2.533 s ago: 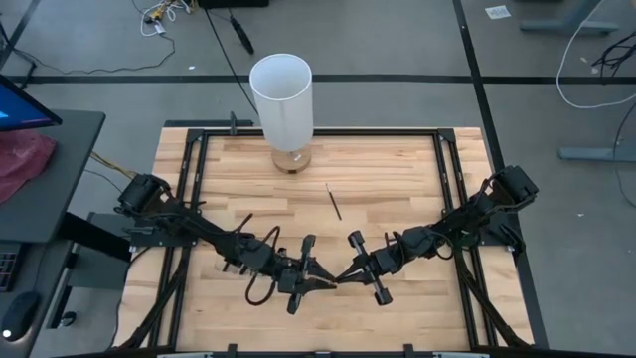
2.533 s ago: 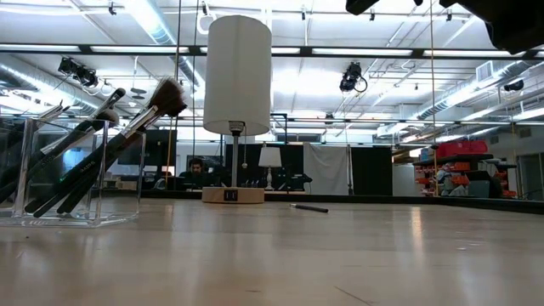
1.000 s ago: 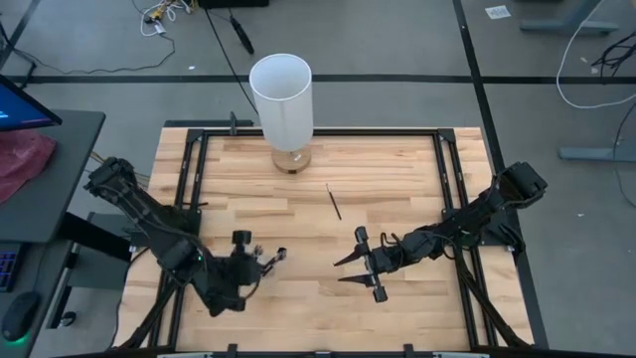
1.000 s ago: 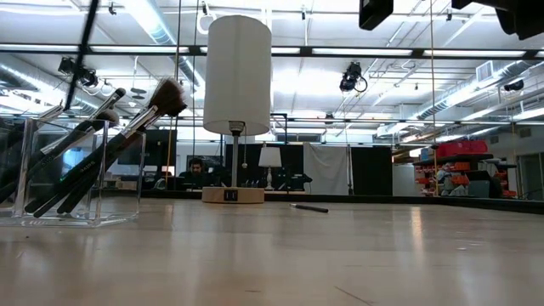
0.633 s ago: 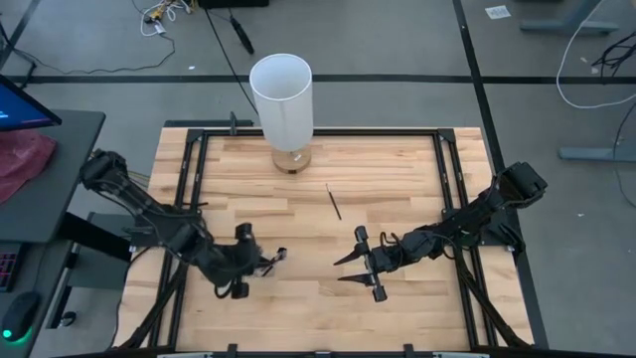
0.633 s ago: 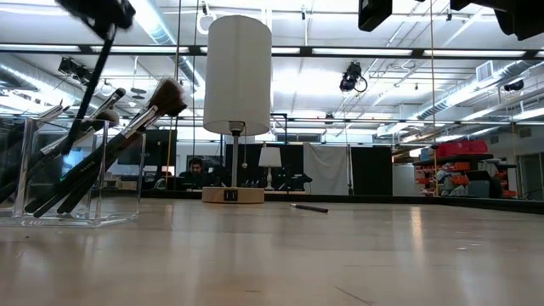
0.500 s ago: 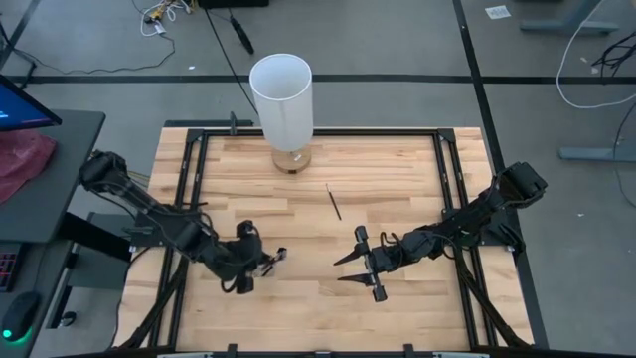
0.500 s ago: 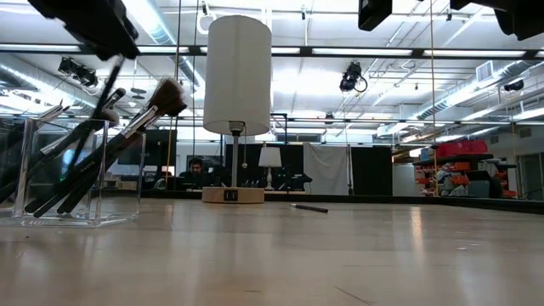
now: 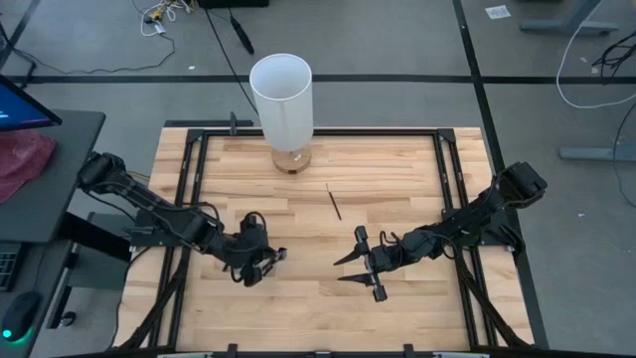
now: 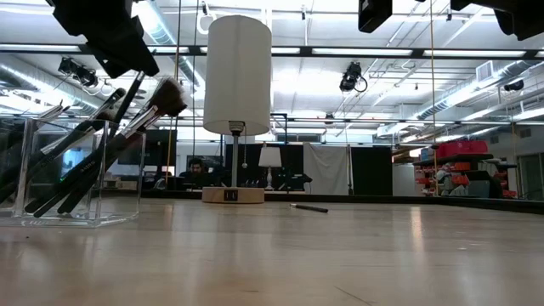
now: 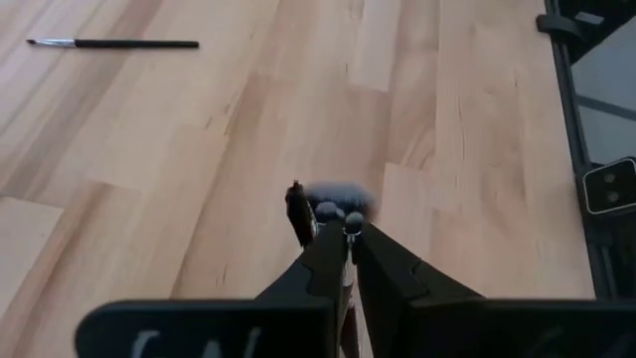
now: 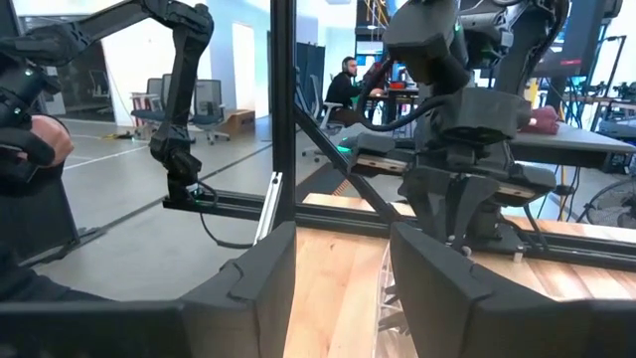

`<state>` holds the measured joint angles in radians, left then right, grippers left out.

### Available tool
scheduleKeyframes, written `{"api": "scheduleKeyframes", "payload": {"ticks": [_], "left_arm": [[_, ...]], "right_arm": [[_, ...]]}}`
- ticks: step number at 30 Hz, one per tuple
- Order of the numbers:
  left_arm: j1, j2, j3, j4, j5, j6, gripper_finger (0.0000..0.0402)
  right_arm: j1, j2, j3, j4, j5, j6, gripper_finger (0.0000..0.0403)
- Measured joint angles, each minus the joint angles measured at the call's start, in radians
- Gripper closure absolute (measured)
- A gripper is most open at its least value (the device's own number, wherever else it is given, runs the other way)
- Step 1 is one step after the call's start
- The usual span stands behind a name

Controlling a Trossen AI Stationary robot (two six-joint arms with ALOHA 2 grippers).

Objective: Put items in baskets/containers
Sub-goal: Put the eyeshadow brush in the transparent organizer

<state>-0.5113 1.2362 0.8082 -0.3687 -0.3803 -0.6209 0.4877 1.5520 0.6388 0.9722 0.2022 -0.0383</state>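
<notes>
A clear container (image 10: 68,170) stands at the table's near left, with several dark-handled brushes (image 10: 102,144) leaning in it. My left gripper (image 9: 269,257) hangs right over it, slanting down, shut on one more thin brush (image 10: 126,95). Another brush (image 9: 334,202) lies flat on the wood toward the far middle, also seen in the left wrist view (image 11: 109,43). My right gripper (image 9: 348,270) hovers level at the table's middle, open, with nothing between its fingers (image 12: 343,268). My left gripper pinches the thin brush near the upper end of its handle (image 11: 297,212) between its two fingers, only at their free ends. The fingers slant down from the table's left. The brush hangs tilted below them, its lower part reaching down among the brushes in the container.
A tall white cylinder on a wooden base (image 9: 281,99) stands at the far edge. A black frame (image 9: 189,179) runs along the table's sides. Bare wood (image 9: 397,179) lies between the loose brush and the right arm.
My left gripper has moved toward the table's left and sunk down over the container, rolling as it went. The thin brush it carries has come down with it, and its lower end now stands among the brushes in the container.
</notes>
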Motion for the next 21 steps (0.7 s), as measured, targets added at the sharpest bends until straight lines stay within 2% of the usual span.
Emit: {"api": "scheduleKeyframes", "payload": {"ticks": [21], "left_arm": [[0.011,0.008,0.000,-0.003,0.030,-0.029,0.0374]], "right_arm": [[0.000,0.000,0.000,-0.010,0.000,0.004,0.0234]]}}
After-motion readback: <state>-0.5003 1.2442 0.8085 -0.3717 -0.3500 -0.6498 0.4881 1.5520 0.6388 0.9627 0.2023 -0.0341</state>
